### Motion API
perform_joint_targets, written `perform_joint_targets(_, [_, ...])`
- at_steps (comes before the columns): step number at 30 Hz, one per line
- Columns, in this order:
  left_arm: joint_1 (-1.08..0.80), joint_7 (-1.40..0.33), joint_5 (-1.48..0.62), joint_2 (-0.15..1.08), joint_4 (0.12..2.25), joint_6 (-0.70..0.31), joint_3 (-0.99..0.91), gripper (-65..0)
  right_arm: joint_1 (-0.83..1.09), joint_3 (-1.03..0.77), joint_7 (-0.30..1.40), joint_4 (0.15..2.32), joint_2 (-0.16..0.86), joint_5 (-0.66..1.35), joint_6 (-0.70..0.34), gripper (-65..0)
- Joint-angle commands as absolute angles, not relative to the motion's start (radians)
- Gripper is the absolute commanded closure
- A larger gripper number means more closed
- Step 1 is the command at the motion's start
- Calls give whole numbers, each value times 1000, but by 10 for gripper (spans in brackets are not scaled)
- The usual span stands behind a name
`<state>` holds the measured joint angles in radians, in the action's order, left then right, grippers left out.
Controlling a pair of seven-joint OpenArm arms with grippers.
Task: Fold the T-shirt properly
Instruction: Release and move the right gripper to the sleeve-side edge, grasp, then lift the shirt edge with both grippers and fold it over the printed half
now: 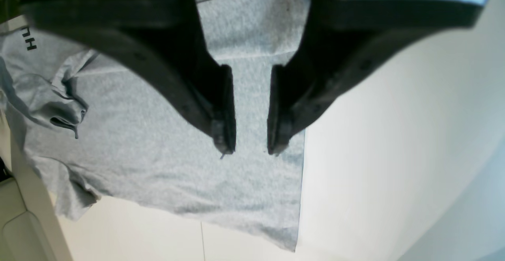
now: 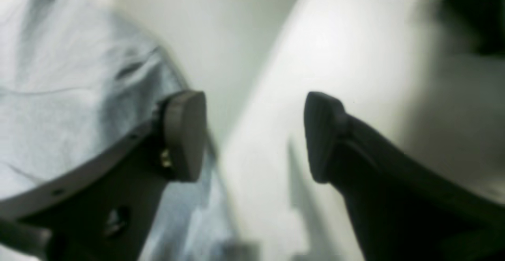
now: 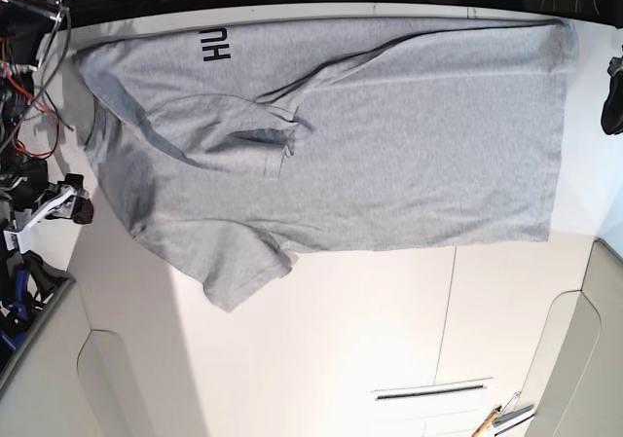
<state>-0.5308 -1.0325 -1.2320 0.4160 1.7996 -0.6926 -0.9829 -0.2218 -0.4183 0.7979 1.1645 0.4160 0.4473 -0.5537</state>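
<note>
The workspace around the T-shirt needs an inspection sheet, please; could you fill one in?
Surface: white table, a seam line running across its bare part.
Job's things: T-shirt lies spread flat, partly folded over itself, a sleeve sticking out, black letters showing near the far edge.
Clutter: small tools at the table's near edge, too small to identify.
Grippers: left gripper open, fingers over the shirt's hem corner, holding nothing; right gripper open wide beside the cloth, empty.
Cables: red and black wires at the table's side.
Surroundings: nothing seen.
</note>
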Motion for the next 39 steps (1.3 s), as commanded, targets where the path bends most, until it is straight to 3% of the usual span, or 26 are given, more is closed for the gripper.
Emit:
perform_joint_targets(1, [-532, -1013, -1261, 435, 1813, -698, -993, -177, -277, -400, 761, 1123, 435, 486, -569, -386])
perform_joint_targets(6, [-532, -1014, -1260, 434, 1813, -698, -993, -177, -384, -268, 755, 931, 421, 629, -603, -386])
perform_joint_targets(17, [-532, -1014, -1257, 429, 1813, -698, -993, -177, -423, -142, 736, 924, 301, 468, -598, -382])
perform_joint_targets(19, [-532, -1014, -1256, 429, 1813, -698, -993, -177, -423, -142, 736, 924, 292, 458, -598, -322])
perform_joint_targets(20, [-532, -1014, -1256, 429, 1813, -698, -993, -177, -423, -142, 736, 924, 291, 458, -596, -256])
perform_joint_targets(22, [-532, -1013, -1253, 429, 1813, -698, -993, -177, -423, -142, 736, 924, 291, 442, -594, -61])
perform_joint_targets(23, [-531, -1013, -1253, 430, 1813, -698, -993, -177, -423, -142, 736, 924, 291, 435, -594, 0])
perform_joint_targets(27, [-496, -1006, -1253, 429, 1813, -698, -993, -182, -423, -142, 733, 924, 291, 418, -587, 0])
perform_joint_targets(31, [-421, -962, -1238, 430, 1809, -698, -987, -270, -423, -142, 733, 924, 291, 418, -587, 0])
perform_joint_targets(36, [-304, -801, -994, 442, 1753, -698, -871, -273, -423, -142, 733, 924, 290, 419, -587, 0])
perform_joint_targets(39, [-214, -705, -842, 474, 1638, -635, -726, -273, -423, -142, 733, 924, 290, 419, -587, 0])
